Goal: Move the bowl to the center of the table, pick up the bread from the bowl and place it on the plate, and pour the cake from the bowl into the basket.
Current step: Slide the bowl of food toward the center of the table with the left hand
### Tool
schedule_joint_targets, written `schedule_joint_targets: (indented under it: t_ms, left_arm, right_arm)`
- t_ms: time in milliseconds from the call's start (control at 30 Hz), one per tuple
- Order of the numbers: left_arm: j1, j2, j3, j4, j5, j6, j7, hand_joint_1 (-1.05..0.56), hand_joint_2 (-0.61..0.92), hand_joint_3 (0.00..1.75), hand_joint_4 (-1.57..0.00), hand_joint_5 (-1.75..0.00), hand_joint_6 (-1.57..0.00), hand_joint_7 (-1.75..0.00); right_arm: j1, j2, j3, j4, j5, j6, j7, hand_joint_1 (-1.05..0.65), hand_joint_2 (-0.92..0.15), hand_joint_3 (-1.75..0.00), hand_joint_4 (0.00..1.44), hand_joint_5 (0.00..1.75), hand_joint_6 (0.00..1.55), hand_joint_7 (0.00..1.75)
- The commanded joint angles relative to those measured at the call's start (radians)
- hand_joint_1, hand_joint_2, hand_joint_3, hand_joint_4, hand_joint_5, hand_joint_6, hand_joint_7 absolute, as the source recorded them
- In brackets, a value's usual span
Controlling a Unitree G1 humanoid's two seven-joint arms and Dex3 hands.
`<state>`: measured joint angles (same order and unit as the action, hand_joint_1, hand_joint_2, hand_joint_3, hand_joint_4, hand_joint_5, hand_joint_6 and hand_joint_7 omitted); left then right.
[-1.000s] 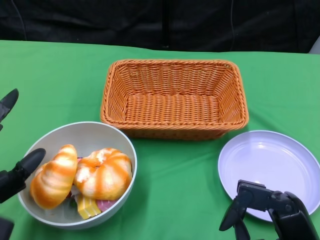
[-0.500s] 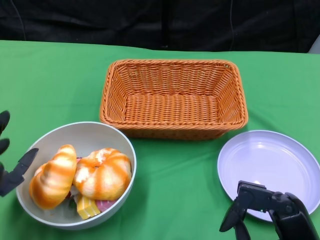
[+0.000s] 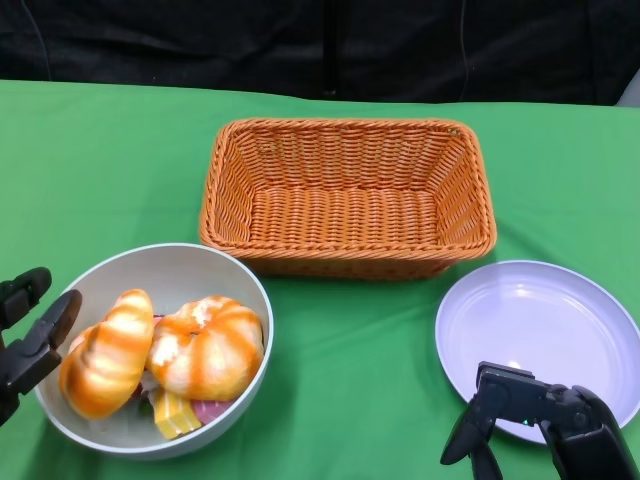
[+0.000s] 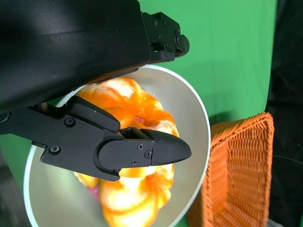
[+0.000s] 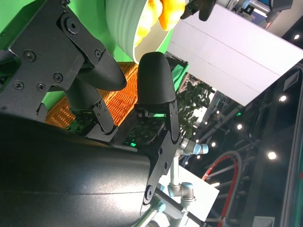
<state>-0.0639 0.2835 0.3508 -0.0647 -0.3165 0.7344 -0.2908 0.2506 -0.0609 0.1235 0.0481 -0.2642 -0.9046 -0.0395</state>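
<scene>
Sitting just beside the empty left hand (image 3: 28,340), bowl (image 3: 190,268).

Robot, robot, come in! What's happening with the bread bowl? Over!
Left hand open beside the round grey bowl, not gripping. Right hand nearly shut, idle by the pale plate. Striped orange bread inside bowl. Nothing blocking.

Bright, even overhead light; soft shadows under basket (image 3: 348,197) and bowl (image 3: 205,275); faint glare on plate (image 3: 580,320); wrist views blurred up close.

Matte black robot hand (image 3: 30,340), seemingly screw-fastened.
</scene>
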Motion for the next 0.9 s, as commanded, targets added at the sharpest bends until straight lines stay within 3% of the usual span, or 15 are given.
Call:
schedule_joint_targets:
  t_ms: [33, 367, 600, 633, 800, 900]
  left_arm:
    - [-0.009, 0.024, 0.02, -0.024, -0.067, 0.07, -0.03, -0.72, 0.92, 0.44, -0.02, -0.09, -0.04, -0.02]
    - [-0.003, 0.013, 0.0, -0.063, -0.167, 0.121, -0.041, -0.77, 0.92, 0.47, -0.05, -0.17, -0.07, -0.02]
    - [0.007, -0.011, -0.017, -0.11, -0.203, 0.146, -0.021, -0.77, 0.92, 0.46, -0.03, -0.21, -0.08, -0.02]
    - [0.009, -0.01, -0.022, -0.115, -0.208, 0.149, -0.024, -0.78, 0.92, 0.47, -0.02, -0.22, -0.07, -0.02]
    - [0.022, -0.009, -0.042, -0.135, -0.225, 0.161, -0.031, -0.78, 0.92, 0.45, 0.0, -0.25, -0.07, -0.02]
    - [0.028, 0.0, -0.064, -0.144, -0.225, 0.16, -0.039, -0.78, 0.92, 0.49, 0.0, -0.25, -0.06, -0.01]
  right_arm:
    - [0.012, -0.014, -0.007, -0.023, 0.006, 0.01, 0.002, -0.08, -0.17, -1.75, 0.84, 1.68, 0.85, 1.34]
    - [-0.006, -0.005, -0.008, -0.05, 0.009, 0.035, -0.001, -0.08, -0.18, -1.72, 0.8, 1.68, 0.82, 1.31]
    - [-0.028, -0.003, 0.002, -0.147, -0.014, 0.16, 0.018, -0.16, -0.36, -1.31, 0.61, 1.43, 0.59, 1.08]
    - [-0.028, -0.009, 0.006, -0.178, -0.022, 0.197, 0.032, -0.22, -0.43, -1.13, 0.54, 1.4, 0.52, 1.05]
    - [-0.049, -0.032, 0.033, -0.29, -0.048, 0.353, 0.103, -0.32, -0.59, -0.71, 0.39, 1.37, 0.38, 0.95]
    - [-0.064, -0.041, 0.046, -0.331, -0.098, 0.423, 0.119, -0.38, -0.75, -0.35, 0.31, 1.32, 0.31, 0.86]
